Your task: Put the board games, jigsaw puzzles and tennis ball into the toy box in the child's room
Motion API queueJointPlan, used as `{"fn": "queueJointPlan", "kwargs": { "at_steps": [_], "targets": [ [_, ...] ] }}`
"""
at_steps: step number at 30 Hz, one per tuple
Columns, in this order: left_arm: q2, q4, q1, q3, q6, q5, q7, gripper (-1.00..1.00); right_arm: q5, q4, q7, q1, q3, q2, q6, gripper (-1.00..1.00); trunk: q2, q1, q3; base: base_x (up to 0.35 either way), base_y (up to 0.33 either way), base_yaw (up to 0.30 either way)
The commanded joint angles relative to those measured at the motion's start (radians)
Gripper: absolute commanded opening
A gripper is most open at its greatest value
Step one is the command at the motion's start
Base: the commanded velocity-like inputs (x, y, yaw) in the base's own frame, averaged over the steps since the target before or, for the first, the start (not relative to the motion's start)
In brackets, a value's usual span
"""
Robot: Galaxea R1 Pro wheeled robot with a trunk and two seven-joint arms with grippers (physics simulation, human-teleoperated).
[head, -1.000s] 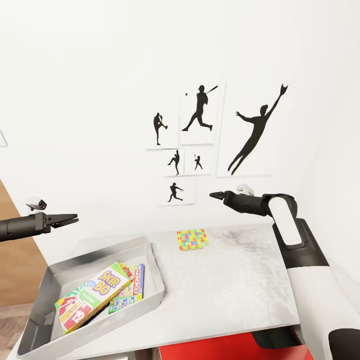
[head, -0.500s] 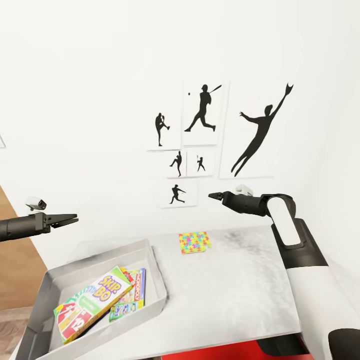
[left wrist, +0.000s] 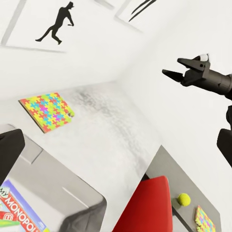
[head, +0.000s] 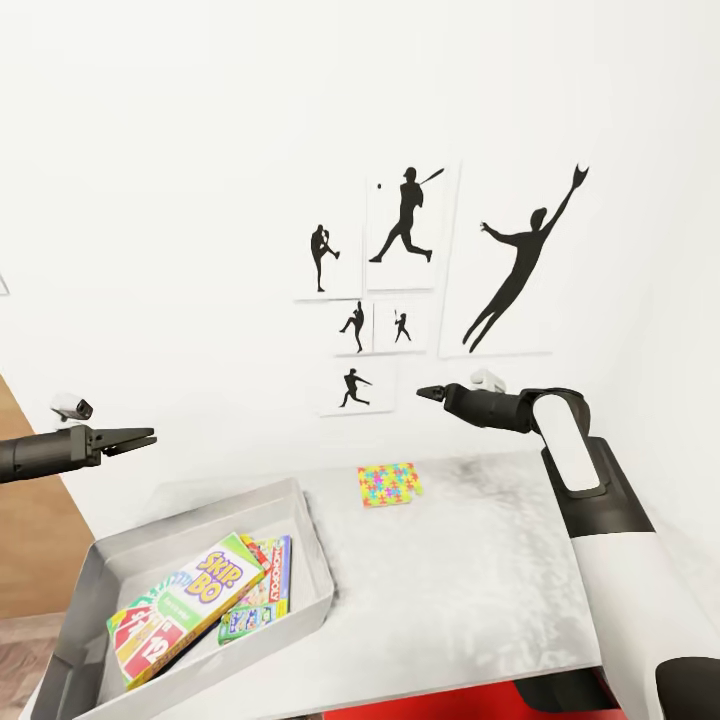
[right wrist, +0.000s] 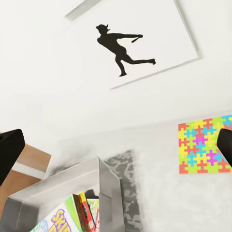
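With board games point(head: 195, 605) already in the toy box point(head: 310, 560), one puzzle point(head: 389, 484) waits at its 1 o'clock; both grippers' fingers stand apart, empty.

3 board games point(head: 200, 605) in toy box point(head: 306, 520); jigsaw puzzle point(head: 389, 484) flat on table point(head: 480, 570).

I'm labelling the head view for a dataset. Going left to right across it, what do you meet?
Left gripper → toy box with the Skip-Bo box inside → jigsaw puzzle on the table → right gripper → right arm's white forearm.
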Motion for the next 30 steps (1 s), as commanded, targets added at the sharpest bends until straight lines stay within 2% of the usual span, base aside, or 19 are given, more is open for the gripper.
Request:
{"fn": "queueJointPlan", "kwargs": {
  "at_steps": [1,20,26,30],
  "targets": [
    [0.0,0.0,-0.001,0.0,0.011,-0.001,-0.004,1.0,-0.01,-0.001,-0.011,-0.001,0.002,-0.001,0.002,1.0,-0.002,0.001,-0.004,0.0,0.0,0.0],
    [0.0,0.0,0.0,0.0,0.011,-0.001,-0.004,1.0,-0.009,-0.001,-0.016,-0.001,0.002,0.004,0.002,1.0,-0.002,0.001,-0.02,0.0,0.0,0.0],
    [0.0,0.0,0.0,0.0,0.011,-0.001,-0.004,1.0,-0.012,-0.001,-0.071,-0.001,0.002,0.007,0.002,1.0,-0.002,0.001,-0.02,0.0,0.0,0.0],
    [0.0,0.0,0.0,0.0,0.011,-0.001,-0.004,1.0,-0.013,-0.001,-0.077,-0.001,0.001,0.009,0.002,1.0,-0.002,0.001,-0.02,0.0,0.0,0.0]
  ]
}}
